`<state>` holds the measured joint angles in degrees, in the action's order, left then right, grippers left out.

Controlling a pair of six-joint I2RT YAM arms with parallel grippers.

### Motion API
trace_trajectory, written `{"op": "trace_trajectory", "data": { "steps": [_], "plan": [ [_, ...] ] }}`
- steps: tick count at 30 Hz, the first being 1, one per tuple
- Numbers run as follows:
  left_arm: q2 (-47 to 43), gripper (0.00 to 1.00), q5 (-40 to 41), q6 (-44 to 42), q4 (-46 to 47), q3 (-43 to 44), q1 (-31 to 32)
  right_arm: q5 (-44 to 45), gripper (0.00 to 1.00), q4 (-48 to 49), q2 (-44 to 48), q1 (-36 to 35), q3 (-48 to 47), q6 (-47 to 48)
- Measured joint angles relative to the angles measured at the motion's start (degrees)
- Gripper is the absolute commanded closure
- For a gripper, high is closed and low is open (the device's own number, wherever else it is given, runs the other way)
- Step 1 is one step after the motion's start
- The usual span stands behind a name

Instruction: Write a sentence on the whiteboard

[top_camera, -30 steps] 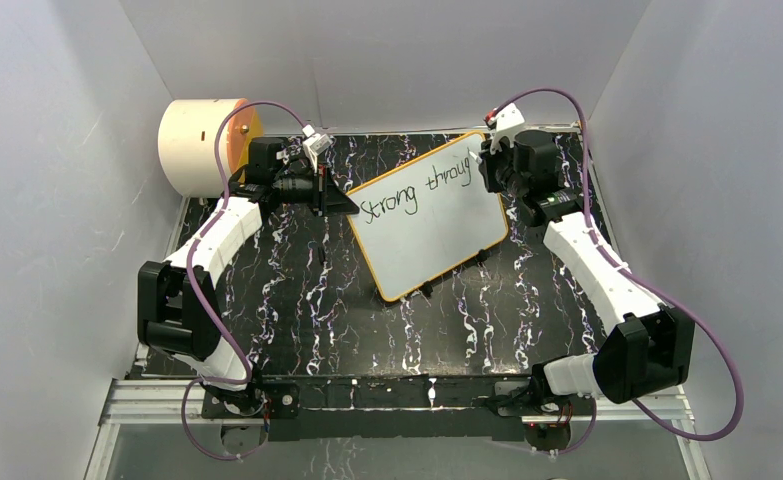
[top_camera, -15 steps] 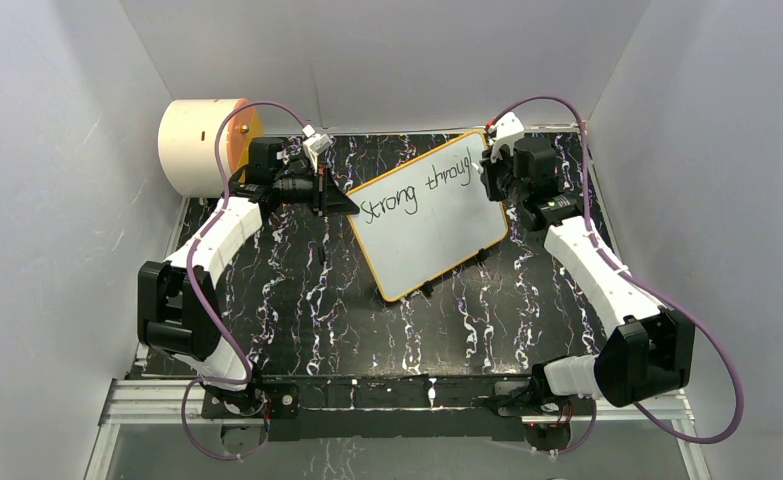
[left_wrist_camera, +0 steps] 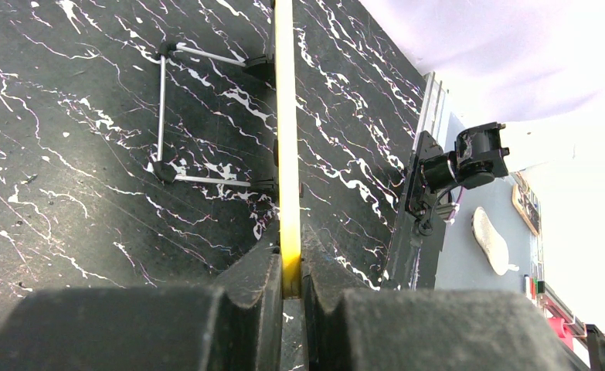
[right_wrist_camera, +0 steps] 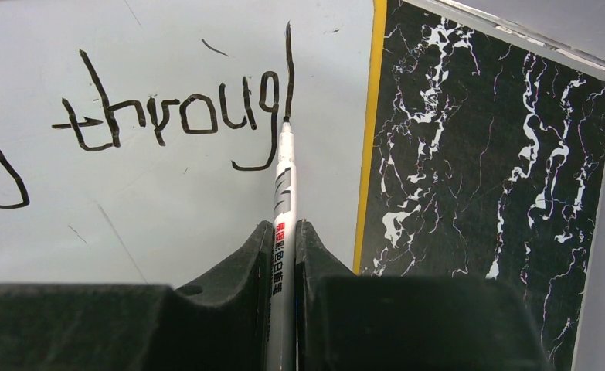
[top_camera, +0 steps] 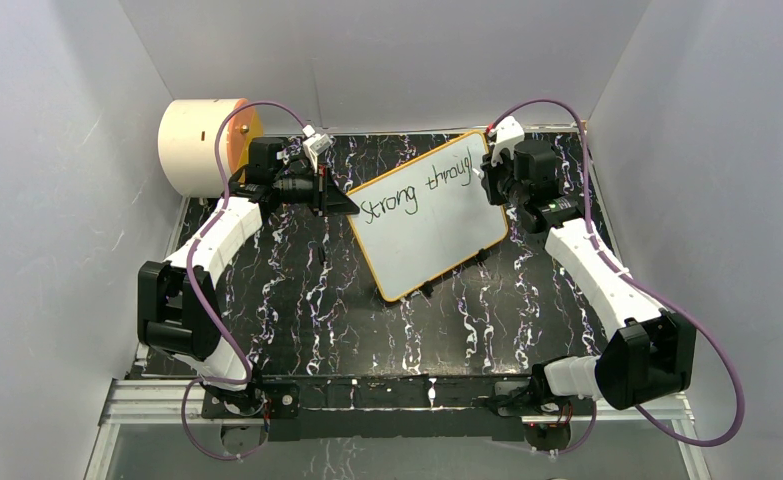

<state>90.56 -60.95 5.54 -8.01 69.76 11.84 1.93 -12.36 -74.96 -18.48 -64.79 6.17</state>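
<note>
A black tabletop (top_camera: 297,290) veined with white carried an orange-framed whiteboard (top_camera: 437,230), turned askew near the far edge. A cream cylinder (top_camera: 195,147) with an orange face stood at its far left corner.

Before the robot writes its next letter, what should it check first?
1. Left jaws shut on the whiteboard frame: ok.
2. Right jaws shut on the marker: ok.
3. Marker tip at the bottom of the tall stroke: ok.
4. Ink dark and unbroken: ok.
5. Room for another word on this line: not ok, the yellow edge is close.
6. How hard the tip presses: cannot tell.
</note>
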Motion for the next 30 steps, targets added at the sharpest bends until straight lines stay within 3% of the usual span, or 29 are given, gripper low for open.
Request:
{"op": "trace_trajectory", "data": {
  "steps": [30],
  "plan": [
    [0.0, 1.00, 0.0, 0.0, 0.0, 0.0, 0.0, 1.2, 1.00, 3.5, -0.3, 0.0, 0.0, -0.1]
  ]
}}
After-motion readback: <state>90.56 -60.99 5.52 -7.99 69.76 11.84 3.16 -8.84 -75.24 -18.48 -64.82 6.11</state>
